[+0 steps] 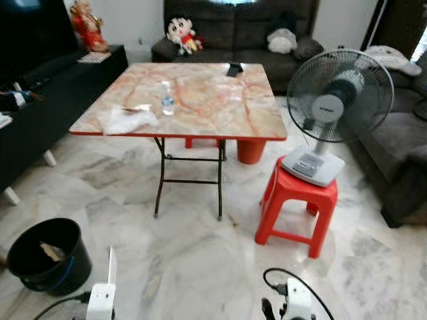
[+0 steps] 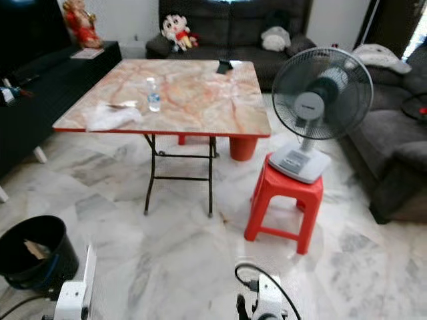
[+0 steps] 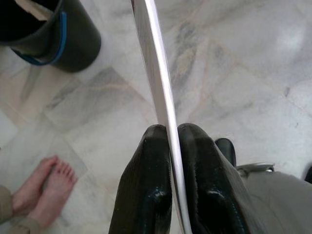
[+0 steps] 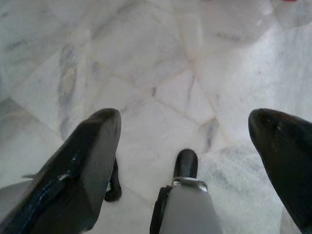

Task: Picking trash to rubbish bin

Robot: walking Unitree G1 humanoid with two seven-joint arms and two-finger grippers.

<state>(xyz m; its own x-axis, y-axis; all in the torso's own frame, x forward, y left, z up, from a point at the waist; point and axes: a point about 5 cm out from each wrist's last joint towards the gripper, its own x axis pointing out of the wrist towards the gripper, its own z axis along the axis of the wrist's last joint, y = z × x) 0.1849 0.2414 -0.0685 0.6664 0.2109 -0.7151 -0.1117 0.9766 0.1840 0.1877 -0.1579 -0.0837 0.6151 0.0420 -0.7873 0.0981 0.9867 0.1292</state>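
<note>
trash is in two places. a thin white card [image 3: 158, 83] is pinched tight between the two black fingers [image 3: 146, 185] of the left gripper [image 3: 171, 146], low over the marble floor [image 1: 200, 267]. the card stands on its edge and points up. a black bin [image 1: 48, 257] sits on the floor near the left gripper, with a bit of brown paper [image 1: 51, 251] inside it. a person's bare feet [image 3: 46, 187] stand on the floor near the bin.

the right gripper [image 4: 195, 141] hangs over the floor with its fingers spread wide and nothing in them.

farther off stands a table [image 1: 220, 120]. a small bottle [image 1: 167, 99] stands near its middle. a white wrapper [image 1: 127, 120] lies by the front left corner, and a dark thing [image 1: 234, 69] lies at the far edge. a fan [image 1: 333, 107] sits on a red stool [image 1: 297, 203] just right of the table.
</note>
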